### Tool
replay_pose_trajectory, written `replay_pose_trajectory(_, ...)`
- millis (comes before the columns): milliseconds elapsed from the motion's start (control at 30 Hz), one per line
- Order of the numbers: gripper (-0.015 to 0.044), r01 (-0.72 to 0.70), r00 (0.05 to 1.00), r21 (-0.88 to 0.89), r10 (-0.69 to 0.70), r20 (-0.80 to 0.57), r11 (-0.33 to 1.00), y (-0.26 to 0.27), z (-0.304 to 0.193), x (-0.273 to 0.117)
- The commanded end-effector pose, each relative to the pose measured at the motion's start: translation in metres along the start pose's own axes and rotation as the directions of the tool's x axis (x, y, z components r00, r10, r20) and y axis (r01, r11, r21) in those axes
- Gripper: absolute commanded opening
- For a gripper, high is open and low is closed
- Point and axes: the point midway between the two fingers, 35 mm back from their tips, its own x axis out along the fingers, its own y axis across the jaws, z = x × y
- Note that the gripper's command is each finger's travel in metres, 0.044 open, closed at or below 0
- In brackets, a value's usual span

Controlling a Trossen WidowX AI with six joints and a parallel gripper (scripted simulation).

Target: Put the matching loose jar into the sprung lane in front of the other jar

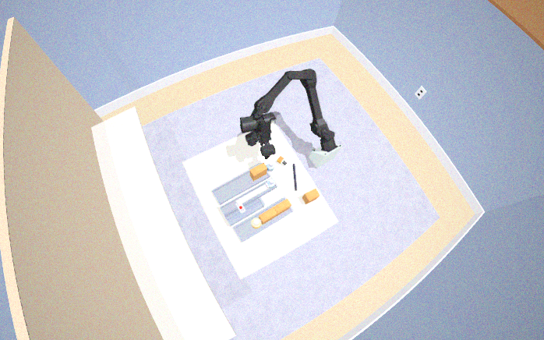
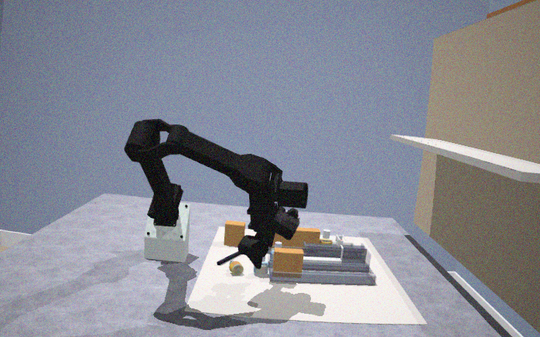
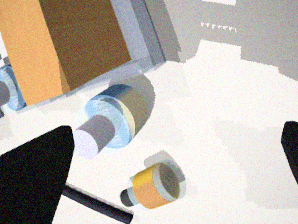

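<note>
The loose pale-blue jar (image 1: pixel 270 168) (image 2: pixel 262 270) (image 3: pixel 119 119) stands upright on the white mat, close to the front end of an outer lane. A similar pale-blue jar (image 1: pixel 270 184) (image 3: pixel 13 87) stands at the front of the middle lane, mostly hidden in the wrist view. A white plate with a red dot (image 1: pixel 240 207) stands farther back in the middle section. My gripper (image 1: pixel 260 150) (image 2: pixel 275 252) (image 3: pixel 182 135) is open and empty, above the mat near the loose jar. In the wrist view the loose jar is nearer the left finger.
A small orange jar (image 1: pixel 280 160) (image 2: pixel 235 267) (image 3: pixel 150 187) lies on its side near the loose jar. A black rod (image 1: pixel 294 177) (image 2: pixel 227 258) (image 3: pixel 100 204) lies beyond it. An orange box (image 1: pixel 258 171) (image 2: pixel 288 260) (image 3: pixel 25 55) stands in the outer lane; another box (image 1: pixel 310 196) (image 2: pixel 234 233) is on the mat.
</note>
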Motion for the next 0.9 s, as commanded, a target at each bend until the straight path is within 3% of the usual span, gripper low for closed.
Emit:
replay_pose_trajectory(0, 0.0440, 0.078, 0.995, -0.093, -0.083, -0.059, 0.993, 0.024, -0.009, -0.001)
replay_pose_trajectory(233, 0.0440, 0.283, 0.953, -0.280, -0.303, -0.028, 0.917, 0.075, -0.022, -0.008)
replay_pose_trajectory(867, 0.0440, 0.290, 0.951, -0.283, -0.309, -0.024, 0.914, 0.065, -0.023, 0.028)
